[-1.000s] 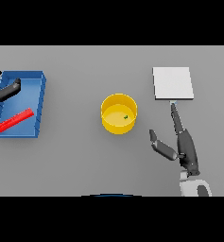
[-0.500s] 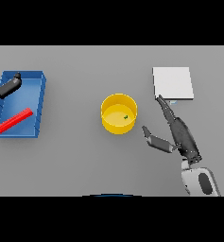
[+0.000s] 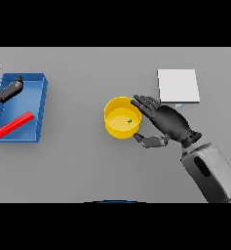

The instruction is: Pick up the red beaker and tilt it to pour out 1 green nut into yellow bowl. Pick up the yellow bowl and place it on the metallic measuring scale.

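Observation:
The yellow bowl stands mid-table with one small green nut inside it. My right hand is open right beside the bowl. Its fingers reach the bowl's right rim and its thumb lies low by the bowl's side. The red beaker lies on its side in the blue tray at the far left. My left hand hovers open over the tray's far end. The flat, pale measuring scale sits at the back right, beyond my right hand.
Grey table top spreads between the blue tray and the bowl and in front of both. My right forearm comes in from the lower right.
My right hand has swung left from beside the scale towards the bowl, its fingers now at the rim. My left hand has shifted slightly over the tray. The bowl and beaker stayed put.

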`<action>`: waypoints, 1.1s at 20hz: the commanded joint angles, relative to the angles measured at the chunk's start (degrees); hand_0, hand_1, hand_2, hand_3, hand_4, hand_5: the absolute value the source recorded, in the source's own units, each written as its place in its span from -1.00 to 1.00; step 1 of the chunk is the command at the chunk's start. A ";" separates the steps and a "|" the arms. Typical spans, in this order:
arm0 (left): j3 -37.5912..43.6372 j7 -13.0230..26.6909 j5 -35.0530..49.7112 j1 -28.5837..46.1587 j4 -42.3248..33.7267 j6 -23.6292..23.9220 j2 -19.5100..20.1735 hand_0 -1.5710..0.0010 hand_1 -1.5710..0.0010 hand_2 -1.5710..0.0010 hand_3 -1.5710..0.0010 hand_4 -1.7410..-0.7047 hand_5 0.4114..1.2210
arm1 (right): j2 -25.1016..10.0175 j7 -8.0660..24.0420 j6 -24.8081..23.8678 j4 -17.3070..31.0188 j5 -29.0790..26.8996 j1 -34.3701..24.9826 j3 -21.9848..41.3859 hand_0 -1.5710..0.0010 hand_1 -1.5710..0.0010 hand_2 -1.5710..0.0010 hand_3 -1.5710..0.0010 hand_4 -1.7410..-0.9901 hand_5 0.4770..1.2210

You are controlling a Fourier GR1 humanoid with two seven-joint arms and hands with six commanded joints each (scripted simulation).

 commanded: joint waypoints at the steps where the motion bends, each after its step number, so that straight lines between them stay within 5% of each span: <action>1: 0.01 0.16 0.12 0.01 -0.35 0.04 0.07 1.00 1.00 1.00 1.00 0.83 -0.24 | -0.31 -0.55 1.30 1.53 0.29 -1.84 0.70 1.00 1.00 1.00 1.00 0.26 -0.50; 15: -0.09 -0.90 0.08 -0.26 0.30 -0.82 0.29 1.00 1.00 1.00 1.00 0.83 -0.21 | 1.07 -5.59 10.69 15.45 3.98 -14.73 9.15 1.00 1.00 1.00 1.00 0.31 -0.45; 22: 0.15 -0.22 0.30 -0.08 0.54 -0.90 0.75 1.00 1.00 1.00 1.00 0.82 -0.19 | 2.95 -3.85 13.73 21.02 5.76 -18.68 11.85 1.00 1.00 1.00 1.00 0.17 -0.47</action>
